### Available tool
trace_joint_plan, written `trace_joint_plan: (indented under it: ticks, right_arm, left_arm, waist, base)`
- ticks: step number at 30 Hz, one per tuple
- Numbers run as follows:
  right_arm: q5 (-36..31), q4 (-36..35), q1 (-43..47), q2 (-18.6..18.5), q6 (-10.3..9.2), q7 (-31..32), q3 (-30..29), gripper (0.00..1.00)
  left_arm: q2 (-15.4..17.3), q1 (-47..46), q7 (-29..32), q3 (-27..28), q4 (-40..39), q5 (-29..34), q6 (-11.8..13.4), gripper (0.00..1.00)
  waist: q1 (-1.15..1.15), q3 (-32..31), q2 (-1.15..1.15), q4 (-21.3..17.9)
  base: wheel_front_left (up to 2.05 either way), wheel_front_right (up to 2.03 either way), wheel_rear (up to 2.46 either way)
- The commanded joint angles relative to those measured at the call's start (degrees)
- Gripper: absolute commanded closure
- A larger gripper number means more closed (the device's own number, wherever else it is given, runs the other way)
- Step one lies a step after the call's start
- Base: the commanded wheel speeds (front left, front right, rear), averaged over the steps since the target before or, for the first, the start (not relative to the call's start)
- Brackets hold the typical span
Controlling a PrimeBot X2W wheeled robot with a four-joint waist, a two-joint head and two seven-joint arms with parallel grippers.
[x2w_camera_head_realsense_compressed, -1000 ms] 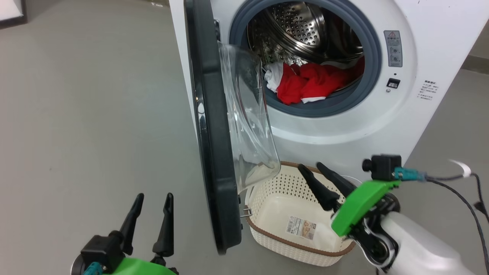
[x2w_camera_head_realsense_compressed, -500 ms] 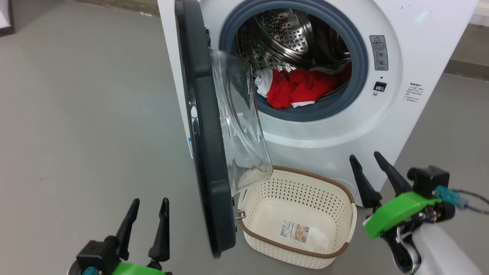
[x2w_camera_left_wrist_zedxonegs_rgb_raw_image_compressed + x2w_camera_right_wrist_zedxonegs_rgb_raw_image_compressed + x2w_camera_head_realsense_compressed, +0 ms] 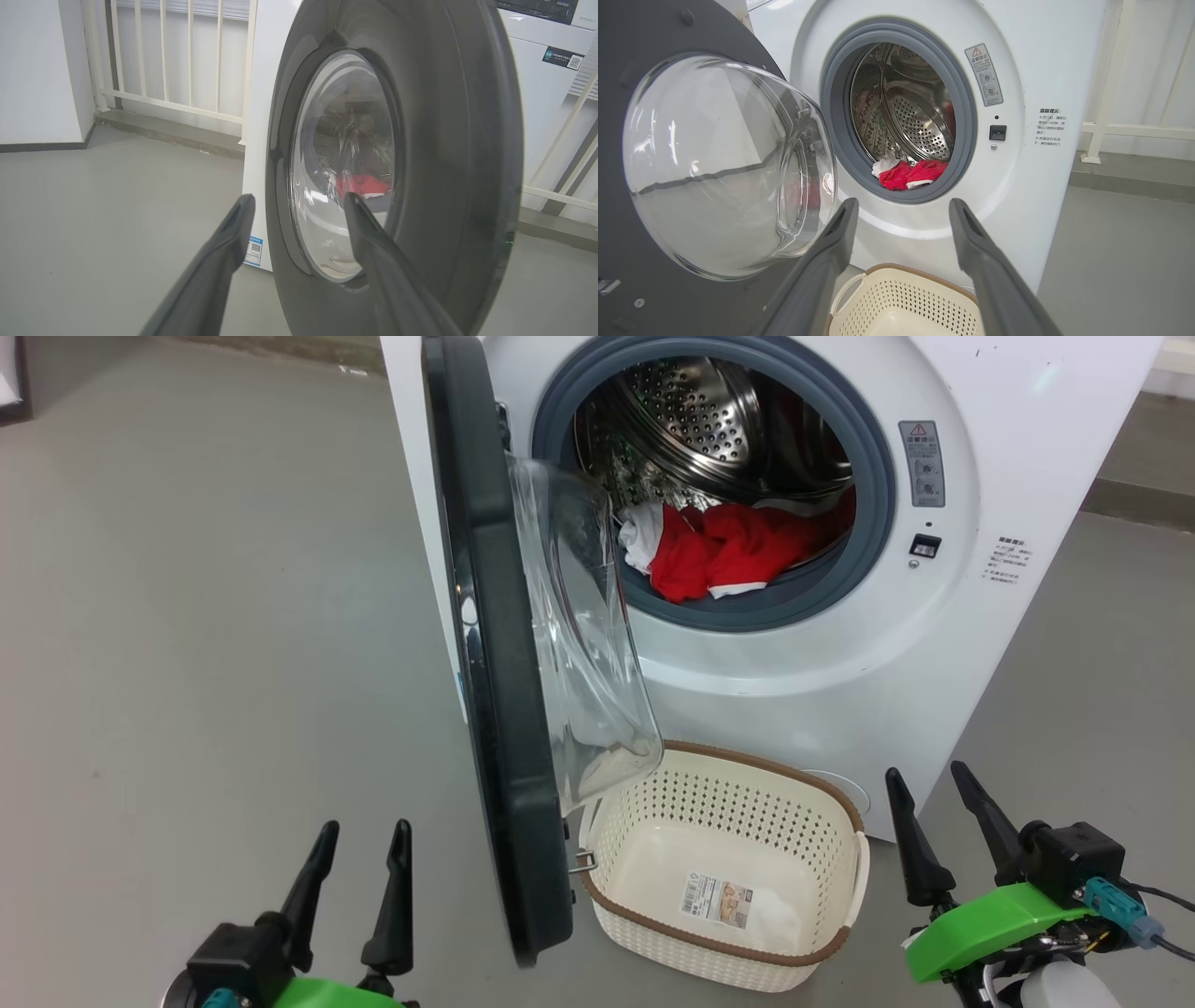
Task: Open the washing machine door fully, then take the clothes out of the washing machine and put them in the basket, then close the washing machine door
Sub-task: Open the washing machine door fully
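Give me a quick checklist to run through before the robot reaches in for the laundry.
1. Black-rimmed round glass door of the white washing machine fully open: cannot tell; it stands roughly square to the front.
2. Red and white clothes lying near the front of the steel drum: ok.
3. Cream perforated plastic basket below the opening, empty of clothes: ok.
4. Left pincer open and empty: ok.
5. Right pincer open and empty: ok.

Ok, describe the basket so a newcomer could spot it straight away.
Find the white washing machine with its round door swung open. On the floor at its foot sits the basket: cream perforated plastic, brown rim, a paper label inside.
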Motion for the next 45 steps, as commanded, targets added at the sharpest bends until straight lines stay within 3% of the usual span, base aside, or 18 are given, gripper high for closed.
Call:
trace_joint_plan:
  ticks: [1, 22, 23, 24, 40, 45]
  right_arm:
    - [-0.6, -1.8, -0.9, -0.1, 0.36, -0.4, 1.0, 0.00]
    - [1.4, -0.9, -1.0, 0.0, 0.36, -0.4, 3.2, 0.00]
    - [1.4, -0.9, -1.0, 0.0, 0.36, -0.4, 3.3, 0.00]
    - [1.4, -0.9, -1.1, 0.0, 0.36, -0.4, 3.3, 0.00]
    - [1.9, 0.0, -1.3, 0.0, 0.36, -0.4, 4.0, 0.00]
    - [2.0, 0.3, -1.4, 0.0, 0.36, -0.4, 4.3, 0.00]
  left_arm:
    - [0.5, -1.0, -0.7, 2.1, -1.3, 0.9, -0.5, 0.00]
    - [0.5, -1.7, -0.7, 2.6, -3.3, 2.8, 0.1, 0.00]
    - [0.5, -1.7, -0.7, 2.6, -3.6, 2.8, 0.1, 0.20]
    - [0.5, -1.7, -0.7, 2.5, -3.9, 3.0, 0.0, 1.00]
    - [0.5, -7.1, -0.7, 2.4, -21.4, 3.8, 1.8, 1.00]
    - [0.5, -8.7, -0.7, -0.1, -27.1, 3.4, 0.9, 1.00]
  waist:
    - [0.00, 0.0, 0.00, -0.1]
    - [0.00, 0.7, 0.00, 0.0]
    - [0.00, 0.7, 0.00, 0.0]
    - [0.00, 0.7, 0.00, 0.0]
    - [0.00, 1.0, 0.00, -0.4]
    - [0.00, 1.0, 0.00, -1.0]
  base:
    - [0.00, 0.00, 0.00]
    - [0.00, 0.00, 0.00]
    - [0.00, 0.00, 0.00]
    - [0.00, 0.00, 0.00]
    - [0.00, 0.00, 0.00]
    - [0.00, 0.00, 0.00]
